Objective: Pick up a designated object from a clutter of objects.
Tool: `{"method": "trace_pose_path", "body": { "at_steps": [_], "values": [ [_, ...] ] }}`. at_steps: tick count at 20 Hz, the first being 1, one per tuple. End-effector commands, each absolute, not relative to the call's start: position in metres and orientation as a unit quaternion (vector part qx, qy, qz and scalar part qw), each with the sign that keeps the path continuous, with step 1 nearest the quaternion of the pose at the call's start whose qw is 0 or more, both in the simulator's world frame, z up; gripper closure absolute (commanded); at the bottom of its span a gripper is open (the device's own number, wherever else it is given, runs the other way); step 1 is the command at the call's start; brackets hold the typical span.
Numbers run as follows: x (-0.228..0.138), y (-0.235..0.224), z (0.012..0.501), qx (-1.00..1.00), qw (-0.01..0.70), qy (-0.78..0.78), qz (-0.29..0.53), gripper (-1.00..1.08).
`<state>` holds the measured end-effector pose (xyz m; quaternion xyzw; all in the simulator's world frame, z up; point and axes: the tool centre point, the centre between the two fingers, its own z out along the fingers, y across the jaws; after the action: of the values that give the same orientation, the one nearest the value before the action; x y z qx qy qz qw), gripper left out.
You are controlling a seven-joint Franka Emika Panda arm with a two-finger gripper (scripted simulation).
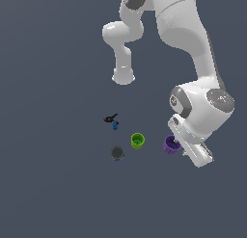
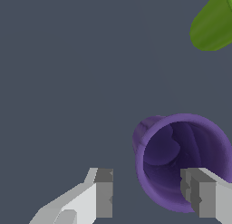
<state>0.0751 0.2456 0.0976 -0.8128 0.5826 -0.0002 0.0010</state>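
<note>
Covering the whole scene: one flat slate-grey floor [image 1: 48,193], matte, unmarked, with no walls or edges in either view.

Arm: white Panda arm [image 1: 193,44], glossy rounded links with grey joint caps, descending from the top of the exterior view to a wrist at that view's right.

Gripper [image 2: 149,193]: two pale grey blocky fingers [image 2: 102,191] with darker inner pads. Jaws stand apart, gripping nothing. In the wrist view one finger lies outside the cup, over bare floor; the other overlaps the cup's rim and mouth. Whether it touches the rim cannot be told.

Designated item: purple cup [image 1: 170,144], wide round rim, dark hollow interior with soft lobed shading, tapering to a narrower base. It sits directly at the gripper, at the exterior view's right end of the group; the wrist view looks into its open mouth.

Other items: lime-green cup [image 1: 137,140], smooth, tapered, near the purple cup toward the exterior view's left, apart from it. Dark grey round thing [image 1: 117,152], dull, disc-like, just beyond the green cup. Tiny black-and-blue thing [image 1: 113,121], irregular, form too small to read.

Open room: bare floor on all sides of the group; a clear gap between the purple and green cups.
</note>
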Motion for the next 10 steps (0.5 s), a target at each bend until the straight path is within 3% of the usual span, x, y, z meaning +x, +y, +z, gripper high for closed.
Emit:
{"method": "trace_pose_path", "body": {
  "at_steps": [1,9,10],
  "values": [
    [0.075,0.245,0.092,-0.812,0.001,0.583,0.0,-0.2],
    [0.074,0.245,0.069,-0.811,0.001,0.584,0.0,-0.2],
    [0.074,0.245,0.069,-0.811,0.001,0.584,0.0,1.08]
  ]
}}
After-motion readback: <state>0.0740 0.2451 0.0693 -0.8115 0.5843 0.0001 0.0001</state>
